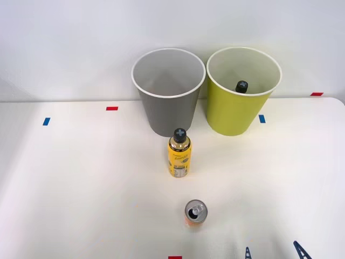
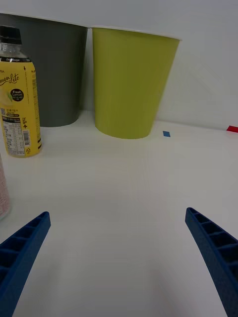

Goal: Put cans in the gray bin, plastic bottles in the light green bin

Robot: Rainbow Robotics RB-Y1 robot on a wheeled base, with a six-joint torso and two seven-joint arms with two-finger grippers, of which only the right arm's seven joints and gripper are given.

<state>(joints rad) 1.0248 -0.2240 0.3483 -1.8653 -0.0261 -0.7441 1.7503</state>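
A yellow plastic bottle point(image 1: 179, 154) with a black cap stands upright mid-table, just in front of the gray bin point(image 1: 168, 102). To the right of the gray bin stands the light green bin point(image 1: 237, 110), with another bottle's black cap point(image 1: 241, 86) showing inside it. An orange can point(image 1: 195, 212) with a silver top stands nearer to me. My right gripper point(image 1: 274, 252) is open at the near right edge of the table, right of the can and holding nothing. In the wrist view the open gripper point(image 2: 119, 257) faces the light green bin point(image 2: 131, 81), with the bottle point(image 2: 17, 94), the gray bin point(image 2: 57, 74) and the can's edge point(image 2: 3, 190) off to one side.
Both bins stand against the white back wall. Small red tape marks point(image 1: 111, 108) and blue tape marks point(image 1: 262, 118) lie on the white table. Open table surface lies between my gripper and the bins.
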